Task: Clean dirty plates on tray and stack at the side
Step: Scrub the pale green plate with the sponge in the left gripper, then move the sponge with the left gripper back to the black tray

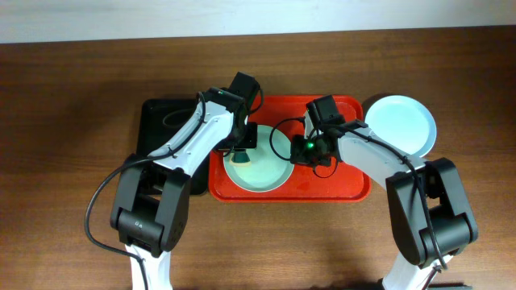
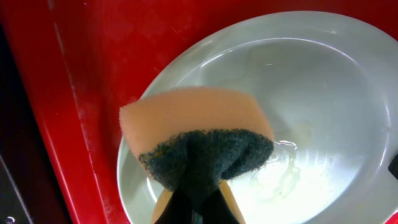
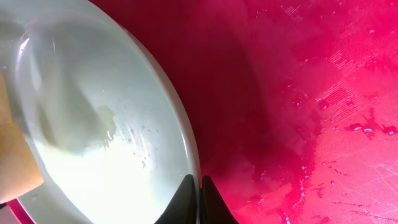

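A pale mint green plate [image 1: 260, 173] lies in the left half of the red tray [image 1: 347, 190]. My left gripper [image 1: 240, 150] is shut on an orange sponge with a dark scouring side [image 2: 196, 127], which it holds over the plate's left part [image 2: 311, 87]. A wet, faintly yellowish smear [image 2: 286, 177] shows on the plate beside the sponge. My right gripper [image 3: 199, 185] is shut on the plate's right rim [image 3: 186, 134], one finger inside the rim and one outside. A pale blue plate [image 1: 401, 125] rests on the table just right of the tray.
A smaller black tray [image 1: 161, 129] sits against the red tray's left side. The red tray's floor [image 3: 311, 93] is wet, with droplets. The sponge's edge [image 3: 12, 155] shows at the left of the right wrist view.
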You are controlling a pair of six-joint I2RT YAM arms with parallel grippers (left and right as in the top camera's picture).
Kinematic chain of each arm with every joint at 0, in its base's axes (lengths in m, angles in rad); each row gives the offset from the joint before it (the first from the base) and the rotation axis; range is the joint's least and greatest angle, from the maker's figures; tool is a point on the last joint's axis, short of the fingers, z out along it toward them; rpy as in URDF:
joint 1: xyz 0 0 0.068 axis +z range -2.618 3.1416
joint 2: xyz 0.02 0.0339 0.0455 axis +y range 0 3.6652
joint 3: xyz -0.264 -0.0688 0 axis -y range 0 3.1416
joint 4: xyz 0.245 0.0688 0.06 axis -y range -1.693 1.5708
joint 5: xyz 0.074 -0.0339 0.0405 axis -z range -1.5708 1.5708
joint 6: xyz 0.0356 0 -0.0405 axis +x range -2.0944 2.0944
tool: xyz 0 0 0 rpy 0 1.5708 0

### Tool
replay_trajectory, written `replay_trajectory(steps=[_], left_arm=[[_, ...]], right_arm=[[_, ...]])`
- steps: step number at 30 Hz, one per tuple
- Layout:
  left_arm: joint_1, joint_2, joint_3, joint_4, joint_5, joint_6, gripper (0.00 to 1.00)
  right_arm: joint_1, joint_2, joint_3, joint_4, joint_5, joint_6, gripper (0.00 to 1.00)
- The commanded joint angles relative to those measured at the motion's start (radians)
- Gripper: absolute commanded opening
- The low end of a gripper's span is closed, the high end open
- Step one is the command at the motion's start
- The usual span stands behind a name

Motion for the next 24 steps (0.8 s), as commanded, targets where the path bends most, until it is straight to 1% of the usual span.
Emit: replay_trajectory(steps=[1, 6, 8, 10, 11, 13, 15, 16, 18, 22, 24], left_arm=[[0.0, 0.038, 0.012, 0.011, -0.003, 0.016, 0.0], [0.002, 0.116, 0.012, 0.044, 0.0, 0.016, 0.0], [0.002, 0.129, 0.012, 0.055, 0.034, 0.019, 0.0], [0.002, 0.129, 0.012, 0.076, 0.13, 0.071, 0.0], [0.001, 0.128, 0.012, 0.1, 0.229, 0.119, 0.0], [0.001, 0.129, 0.012, 0.135, 0.36, 0.185, 0.0], [0.001, 0.129, 0.013, 0.166, 0.44, 0.213, 0.0], [0.001, 0.129, 0.014, 0.174, 0.451, 0.213, 0.0], [0.002, 0.127, 0.022, 0.174, 0.423, 0.22, 0.0], [0.009, 0.097, 0.086, 0.068, 0.195, 0.219, 0.0], [0.023, 0.068, 0.126, 0.003, 0.103, 0.22, 0.0]], right_arm=[[0.008, 0.004, -0.011, 0.002, -0.002, 0.005, 0.04], [0.008, 0.005, -0.011, 0.002, -0.002, 0.005, 0.04], [0.007, 0.005, -0.011, 0.002, -0.002, 0.005, 0.04], [0.008, 0.005, -0.011, 0.002, -0.002, 0.005, 0.04], [0.007, 0.005, -0.011, 0.002, -0.002, 0.005, 0.04], [0.008, 0.005, -0.011, 0.002, -0.002, 0.005, 0.04], [0.008, 0.005, -0.011, 0.002, -0.002, 0.005, 0.04], [0.008, 0.005, -0.011, 0.002, -0.002, 0.005, 0.04], [0.008, 0.005, -0.011, 0.002, -0.002, 0.005, 0.04], [0.008, 0.005, -0.011, 0.002, -0.002, 0.005, 0.05], [0.008, 0.004, -0.011, 0.002, -0.002, 0.005, 0.14]])
